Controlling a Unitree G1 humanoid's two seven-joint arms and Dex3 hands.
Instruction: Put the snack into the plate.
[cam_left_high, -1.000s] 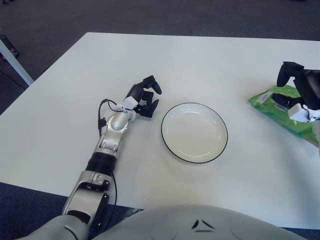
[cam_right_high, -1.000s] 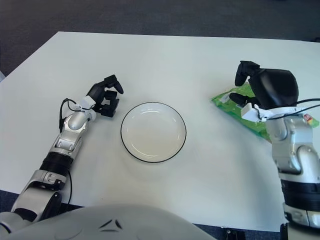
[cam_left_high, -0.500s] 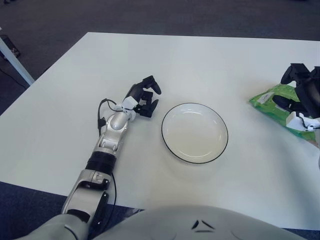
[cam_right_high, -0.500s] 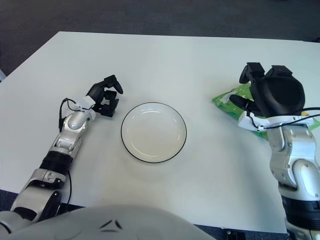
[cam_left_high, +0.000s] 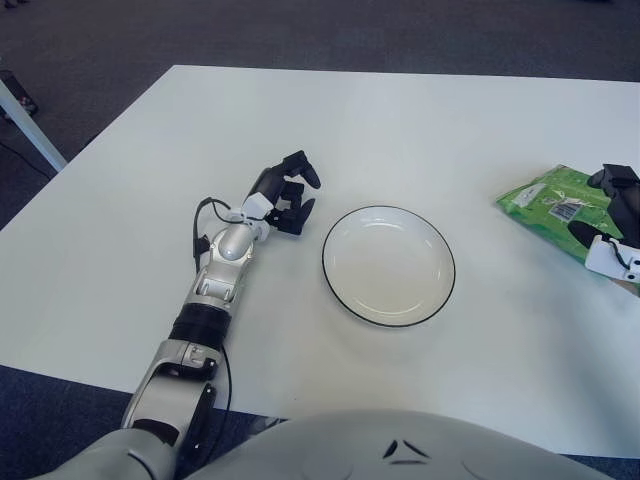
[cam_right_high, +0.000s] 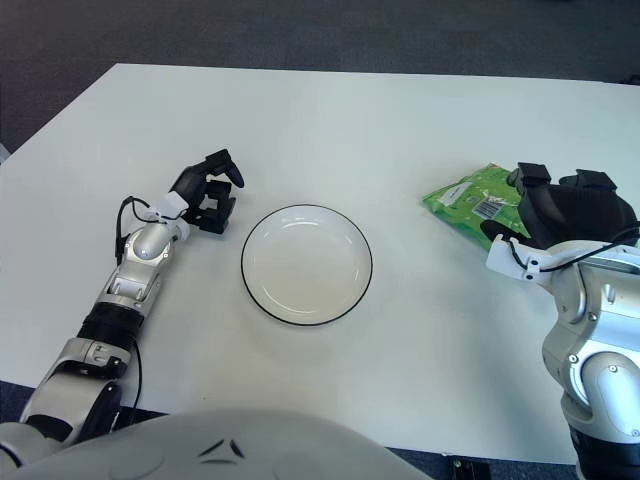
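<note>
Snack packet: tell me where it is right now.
The green snack packet lies on the white table at the right side of both views, to the right of the plate, with the right hand over its right end.

Office-like room: plain white table (cam_left_high: 400, 120), dark carpet (cam_left_high: 300, 30).

One table (cam_right_high: 330, 110) is seen, filling most of the frame. One plate (cam_right_high: 306, 264) is counted at the centre. One snack (cam_right_high: 468, 197) is found at the right. Two hands are counted: the left hand (cam_right_high: 207, 192) left of centre and the right hand (cam_right_high: 560, 215) at the right edge. One table leg (cam_left_high: 28, 125) is glimpsed at the upper left.
</note>
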